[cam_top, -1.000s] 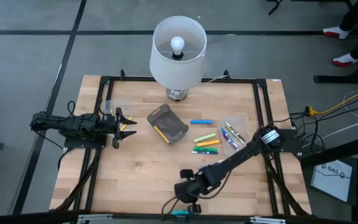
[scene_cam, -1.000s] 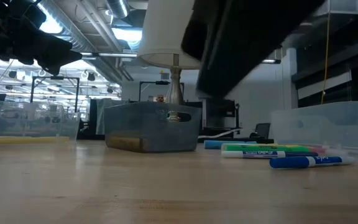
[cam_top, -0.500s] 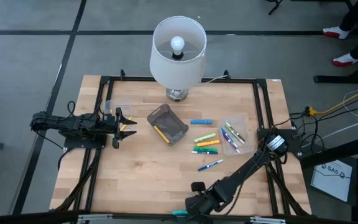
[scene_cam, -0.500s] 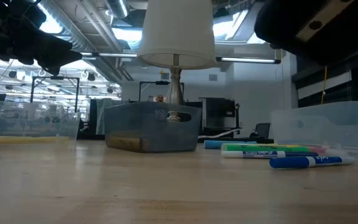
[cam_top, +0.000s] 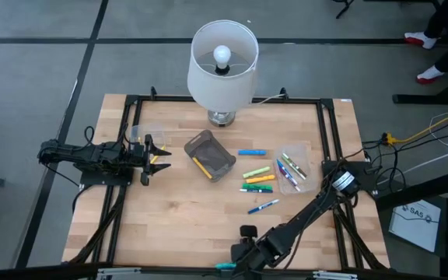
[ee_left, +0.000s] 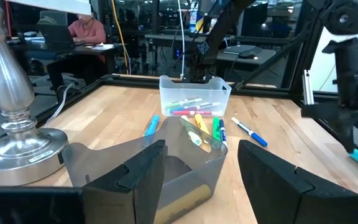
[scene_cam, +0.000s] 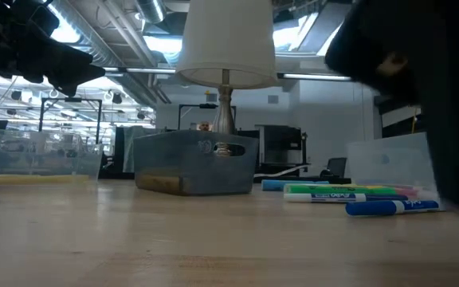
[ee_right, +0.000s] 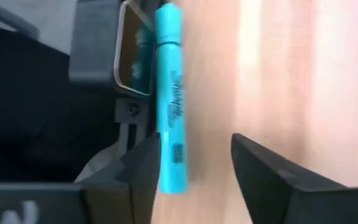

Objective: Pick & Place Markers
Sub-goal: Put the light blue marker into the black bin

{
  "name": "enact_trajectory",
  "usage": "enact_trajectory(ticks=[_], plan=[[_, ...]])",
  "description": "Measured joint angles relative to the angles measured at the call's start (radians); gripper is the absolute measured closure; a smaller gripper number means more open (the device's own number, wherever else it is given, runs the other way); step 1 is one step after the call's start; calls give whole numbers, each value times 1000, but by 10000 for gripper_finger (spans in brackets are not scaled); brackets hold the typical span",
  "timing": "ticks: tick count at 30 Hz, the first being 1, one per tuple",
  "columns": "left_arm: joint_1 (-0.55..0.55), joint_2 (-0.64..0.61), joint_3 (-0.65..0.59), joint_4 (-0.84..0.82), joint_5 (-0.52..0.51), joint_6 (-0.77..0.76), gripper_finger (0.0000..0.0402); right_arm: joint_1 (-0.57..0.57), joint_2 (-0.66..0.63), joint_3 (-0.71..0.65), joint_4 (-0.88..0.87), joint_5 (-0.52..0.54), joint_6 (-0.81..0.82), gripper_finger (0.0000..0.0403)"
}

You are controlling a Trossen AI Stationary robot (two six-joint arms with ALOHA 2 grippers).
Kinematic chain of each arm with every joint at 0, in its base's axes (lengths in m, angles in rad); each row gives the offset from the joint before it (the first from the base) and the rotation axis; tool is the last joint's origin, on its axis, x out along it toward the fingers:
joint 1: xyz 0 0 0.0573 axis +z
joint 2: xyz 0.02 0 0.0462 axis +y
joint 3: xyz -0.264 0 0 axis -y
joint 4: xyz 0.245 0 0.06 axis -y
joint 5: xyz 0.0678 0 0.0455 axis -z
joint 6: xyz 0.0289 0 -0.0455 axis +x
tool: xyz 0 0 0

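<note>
Several markers (cam_top: 259, 179) lie loose on the wood right of the middle, and more lie in a clear tray (cam_top: 292, 167). A grey bin (cam_top: 209, 155) holds a yellow marker. A cyan highlighter (ee_right: 169, 99) lies along the table's near edge (cam_top: 224, 265), beside the black frame. My right gripper (ee_right: 194, 168) hangs open over it at that edge (cam_top: 243, 253). The highlighter's end lies between the fingers, close to one of them. My left gripper (cam_top: 158, 155) waits open at the left, facing the bin (ee_left: 166, 168).
An unlit lamp (cam_top: 222, 66) stands at the far middle. A clear container (cam_top: 146, 136) sits by the left gripper. The black frame rails (cam_top: 325, 140) run around the table top. Bare wood lies near left (cam_top: 162, 225).
My right gripper has gone from over the near part of the wood toward the table's near edge, and now stands over the cyan highlighter. Its arm has swung off a blue marker, which now shows. Nothing on the table has moved.
</note>
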State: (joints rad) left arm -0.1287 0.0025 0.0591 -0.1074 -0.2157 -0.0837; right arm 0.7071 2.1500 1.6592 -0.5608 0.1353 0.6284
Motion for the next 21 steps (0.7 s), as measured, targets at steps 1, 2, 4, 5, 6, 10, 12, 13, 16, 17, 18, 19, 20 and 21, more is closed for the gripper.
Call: enact_trajectory(ticks=[1, 2, 4, 5, 6, 10, 12, 13, 16, 17, 18, 19, 20, 21], plan=[[0, 0, 0, 0, 0, 0, 205, -1, 9, 0, 16, -11, -9, 205], [0, 0, 0, 0, 0, 0, 205, -4, 16, 0, 23, -26, -19, 199], [0, 0, 0, 0, 0, 0, 205, -5, 25, 0, 31, -52, -34, 192], [0, 0, 0, 0, 0, 0, 205, -7, 27, -1, 35, -60, -39, 191], [0, 0, 0, 0, 0, 0, 205, -8, 28, -1, 43, -67, -49, 190], [0, 0, 0, 0, 0, 0, 205, -11, 29, -1, 45, -75, -66, 190], [0, 0, 0, 0, 0, 0, 205, -14, 29, -1, 35, -75, -75, 189], [0, 0, 0, 0, 0, 0, 205, -17, 29, -1, 30, -76, -78, 189], [0, 0, 0, 0, 0, 0, 205, -26, 29, -1, 8, -80, -90, 189], [0, 0, 0, 0, 0, 0, 205, -30, 29, -1, 5, -85, -94, 189], [0, 0, 0, 0, 0, 0, 205, -35, 29, -1, 2, -88, -99, 189], [0, 0, 0, 0, 0, 0, 205, -41, 31, -1, 0, -96, -107, 189], [0, 0, 0, 0, 0, 0, 205, -47, 35, 0, 1, -108, -113, 189], [0, 0, 0, 0, 0, 0, 205, -53, 40, 0, 2, -124, -119, 189]])
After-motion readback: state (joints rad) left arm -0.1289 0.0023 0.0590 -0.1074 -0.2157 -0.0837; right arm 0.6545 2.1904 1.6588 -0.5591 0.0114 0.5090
